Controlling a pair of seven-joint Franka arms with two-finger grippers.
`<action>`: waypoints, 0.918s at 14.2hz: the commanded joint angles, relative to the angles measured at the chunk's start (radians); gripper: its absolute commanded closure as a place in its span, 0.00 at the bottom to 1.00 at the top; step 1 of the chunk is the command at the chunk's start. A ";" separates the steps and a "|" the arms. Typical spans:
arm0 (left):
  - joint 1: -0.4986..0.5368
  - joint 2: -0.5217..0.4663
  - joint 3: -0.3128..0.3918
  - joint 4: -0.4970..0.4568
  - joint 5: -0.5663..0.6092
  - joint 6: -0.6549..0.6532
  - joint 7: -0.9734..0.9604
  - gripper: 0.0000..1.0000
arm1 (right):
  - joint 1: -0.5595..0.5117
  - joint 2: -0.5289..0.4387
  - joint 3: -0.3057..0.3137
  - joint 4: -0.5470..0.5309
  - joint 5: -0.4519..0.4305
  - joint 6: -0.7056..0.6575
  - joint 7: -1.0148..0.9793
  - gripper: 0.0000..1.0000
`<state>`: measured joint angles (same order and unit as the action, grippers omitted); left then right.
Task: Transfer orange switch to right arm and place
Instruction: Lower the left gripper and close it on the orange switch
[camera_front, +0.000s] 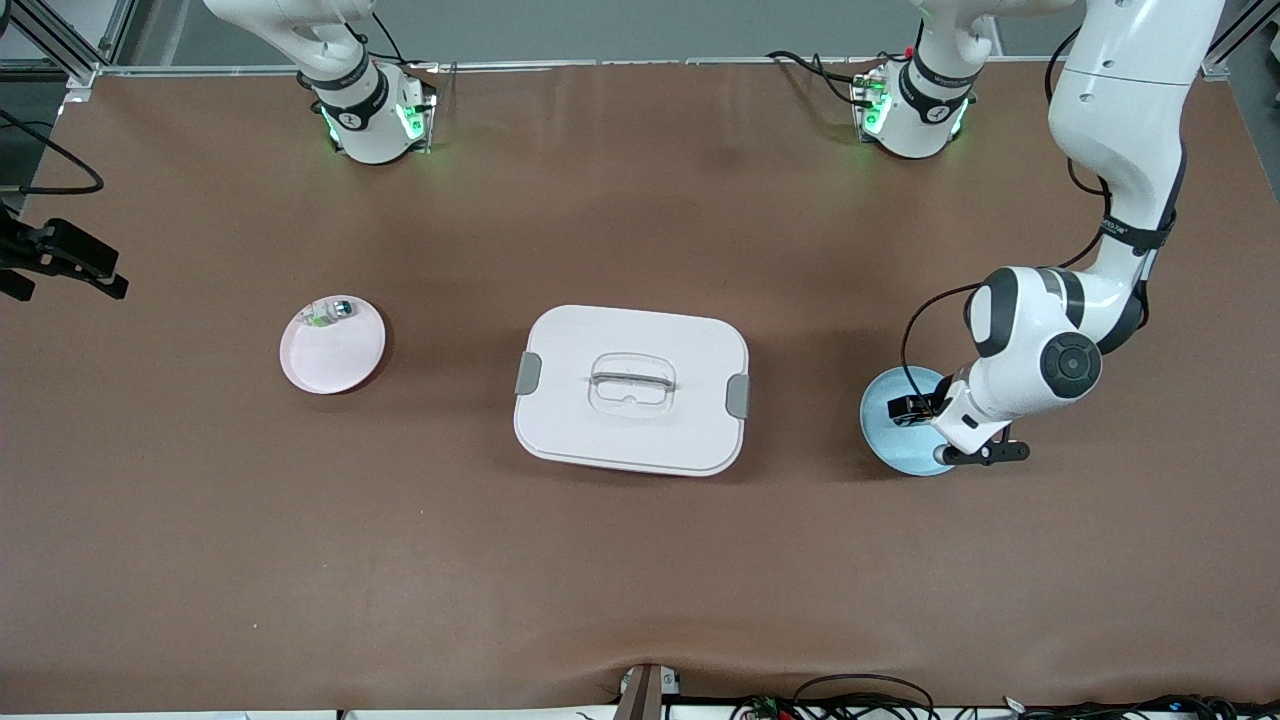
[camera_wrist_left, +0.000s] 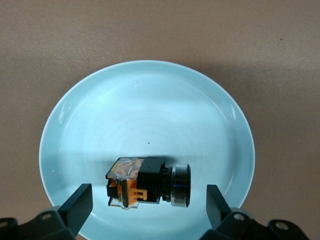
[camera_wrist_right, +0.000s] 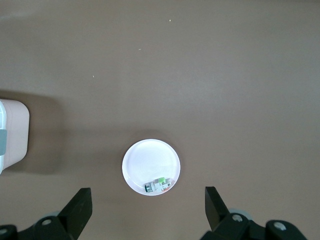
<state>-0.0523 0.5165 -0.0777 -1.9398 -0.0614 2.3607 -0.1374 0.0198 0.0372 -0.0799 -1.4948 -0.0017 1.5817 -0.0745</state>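
While L arm (camera_front: 1040, 345) bends low, fingers (camera_wrist_left: 80, 202) straddle orange switch (camera_wrist_left: 147, 182).

In the front view the orange switch (camera_wrist_left: 148, 183) is hidden by the left arm (camera_front: 1040, 350); the blue plate (camera_front: 885, 425) is partly covered

Both arms are wearing glossy white shells with black bands at the joints. The left arm (camera_front: 1120, 150) is showing a round black cap on its wrist joint, and a thin black cable is running down alongside it. Green lights are glowing on both bases, the right arm (camera_front: 350, 90) included. Black fingers (camera_wrist_left: 77, 205) are carrying small silver screws.
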 joint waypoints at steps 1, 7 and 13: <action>0.006 -0.009 -0.005 -0.033 -0.015 0.046 0.007 0.00 | 0.011 0.012 -0.008 0.025 -0.008 -0.014 -0.010 0.00; 0.011 0.011 -0.008 -0.027 -0.023 0.057 0.005 0.00 | 0.011 0.012 -0.006 0.025 -0.008 -0.011 -0.010 0.00; 0.009 0.025 -0.008 -0.021 -0.023 0.066 0.007 0.16 | 0.011 0.012 -0.006 0.025 -0.008 -0.011 -0.010 0.00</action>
<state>-0.0478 0.5302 -0.0777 -1.9634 -0.0664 2.4052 -0.1373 0.0199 0.0372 -0.0795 -1.4948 -0.0017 1.5818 -0.0755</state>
